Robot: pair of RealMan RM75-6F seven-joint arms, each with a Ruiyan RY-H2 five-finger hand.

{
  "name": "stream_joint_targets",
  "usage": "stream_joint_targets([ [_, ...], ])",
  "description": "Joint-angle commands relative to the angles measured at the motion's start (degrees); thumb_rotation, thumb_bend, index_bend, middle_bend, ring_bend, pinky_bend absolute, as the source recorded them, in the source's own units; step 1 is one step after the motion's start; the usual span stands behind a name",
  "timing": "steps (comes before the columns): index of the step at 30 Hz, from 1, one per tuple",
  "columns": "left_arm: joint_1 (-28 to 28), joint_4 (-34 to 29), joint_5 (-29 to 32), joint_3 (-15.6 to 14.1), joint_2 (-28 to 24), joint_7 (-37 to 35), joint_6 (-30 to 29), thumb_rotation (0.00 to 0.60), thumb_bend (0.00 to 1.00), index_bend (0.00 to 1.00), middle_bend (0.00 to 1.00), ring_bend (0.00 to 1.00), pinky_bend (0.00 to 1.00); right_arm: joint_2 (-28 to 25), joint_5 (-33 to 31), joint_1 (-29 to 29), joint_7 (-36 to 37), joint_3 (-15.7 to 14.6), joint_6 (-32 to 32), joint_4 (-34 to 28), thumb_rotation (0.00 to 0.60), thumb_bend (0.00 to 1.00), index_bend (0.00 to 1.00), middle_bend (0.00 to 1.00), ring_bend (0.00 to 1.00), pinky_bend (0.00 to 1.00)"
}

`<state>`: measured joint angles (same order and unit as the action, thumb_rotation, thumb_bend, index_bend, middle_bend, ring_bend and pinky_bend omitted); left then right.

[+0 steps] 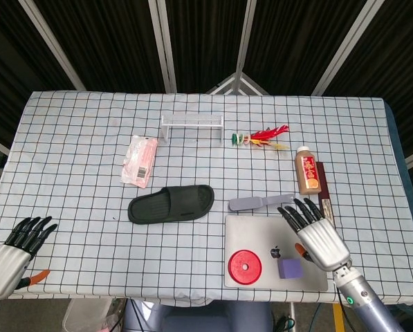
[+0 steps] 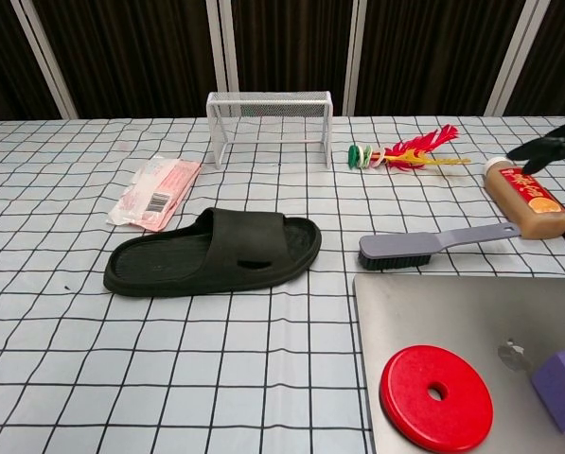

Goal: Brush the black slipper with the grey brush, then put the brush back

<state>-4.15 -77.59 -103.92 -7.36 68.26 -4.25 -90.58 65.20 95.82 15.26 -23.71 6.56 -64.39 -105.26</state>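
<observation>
The black slipper (image 1: 171,203) (image 2: 213,252) lies flat at the middle of the table, toe pointing right. Just right of it lies the grey brush (image 1: 259,203) (image 2: 432,244), bristles down, its handle pointing right. My right hand (image 1: 315,234) hovers open with fingers spread over the laptop's right part, its fingertips (image 2: 545,147) close to the brush handle's end and holding nothing. My left hand (image 1: 14,252) is open at the table's front left corner, far from the slipper.
A silver laptop (image 1: 259,235) in front of the brush carries a red disc (image 1: 245,265) and a purple block (image 1: 289,268). A brown bottle (image 1: 307,173), a feather shuttlecock (image 1: 261,136), a white wire rack (image 1: 192,123) and a pink packet (image 1: 140,160) lie further back.
</observation>
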Motion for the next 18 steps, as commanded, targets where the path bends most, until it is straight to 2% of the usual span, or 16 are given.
stream_joint_targets([
  [1,-1.38,-0.47,1.69,0.33,0.77,1.49,3.69,0.600,0.05,0.00,0.00,0.00,0.00,3.52,-5.81,4.52,-4.53,2.96,6.10,-0.13,0.600,0.34,0.12,0.21,0.08,0.10],
  [10,-2.25,-1.08,4.93,1.59,1.53,4.50,7.01,0.600,0.05,0.00,0.00,0.00,0.00,11.10,-15.29,12.66,-12.53,5.49,15.11,3.70,0.600,0.34,0.17,0.23,0.10,0.11],
  [18,-1.60,-1.44,6.58,2.31,1.38,5.30,6.22,0.600,0.05,0.00,0.00,0.00,0.00,15.12,-21.69,16.79,-16.10,6.51,17.17,6.40,0.600,0.34,0.17,0.23,0.10,0.11],
])
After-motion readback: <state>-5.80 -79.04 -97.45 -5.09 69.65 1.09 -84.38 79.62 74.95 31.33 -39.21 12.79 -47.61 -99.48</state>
